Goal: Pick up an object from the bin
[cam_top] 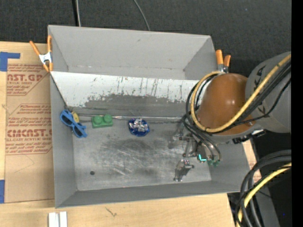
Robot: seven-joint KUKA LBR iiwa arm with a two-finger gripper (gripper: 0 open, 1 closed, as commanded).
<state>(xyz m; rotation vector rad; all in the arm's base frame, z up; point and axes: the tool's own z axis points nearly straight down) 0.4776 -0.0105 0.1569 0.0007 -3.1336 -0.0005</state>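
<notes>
- arm reaches in from the right, hand (pixel 180 156) low over the bin's (pixel 118 162) bare right floor, fingers spread, holding nothing
- orange cover (pixel 222 100) hides the wrist; fingertips are hard to make out

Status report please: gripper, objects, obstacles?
Gripper over bare floor, bin's right. Blue plastic sunglasses, green toy brick, blue-silver foil ball along back wall, untouched. Nothing between them.

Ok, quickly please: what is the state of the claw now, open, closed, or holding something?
Claw: open, holding nothing; it hangs over the right part of the bin.
</notes>
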